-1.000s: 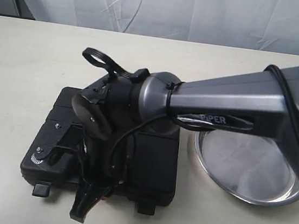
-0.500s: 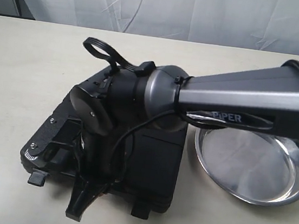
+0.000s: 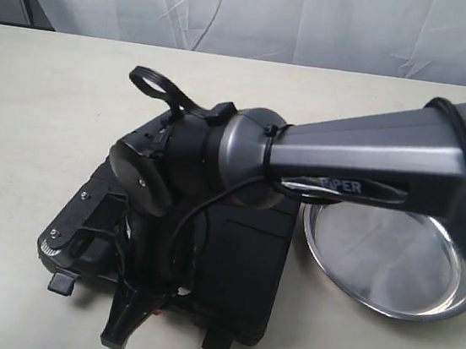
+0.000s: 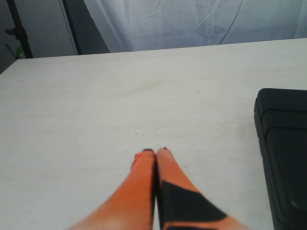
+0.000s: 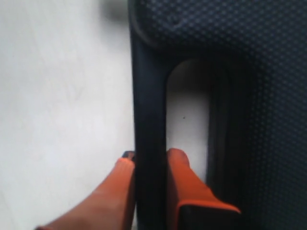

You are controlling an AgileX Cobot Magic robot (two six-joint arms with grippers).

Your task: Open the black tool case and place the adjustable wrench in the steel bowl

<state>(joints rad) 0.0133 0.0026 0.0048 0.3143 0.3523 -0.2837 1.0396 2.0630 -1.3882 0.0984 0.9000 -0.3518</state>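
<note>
The black tool case lies closed on the table, skewed, mostly hidden under my right arm. My right gripper is shut on the case's carrying handle, one orange finger on each side of the bar, with the dimpled case body beside it. The steel bowl sits to the right of the case, partly under the arm, with nothing in it. The adjustable wrench is out of view. My left gripper is shut on nothing above bare table, with a corner of the case off to its side.
The pale tabletop extends left of and behind the case. A white curtain hangs behind the table's far edge. Two black latches stick out from the case's near edge. My left arm does not show in the exterior view.
The case has swivelled on the table while my right gripper holds its handle: its near right corner came toward the camera. The bowl and the left gripper stayed put.
</note>
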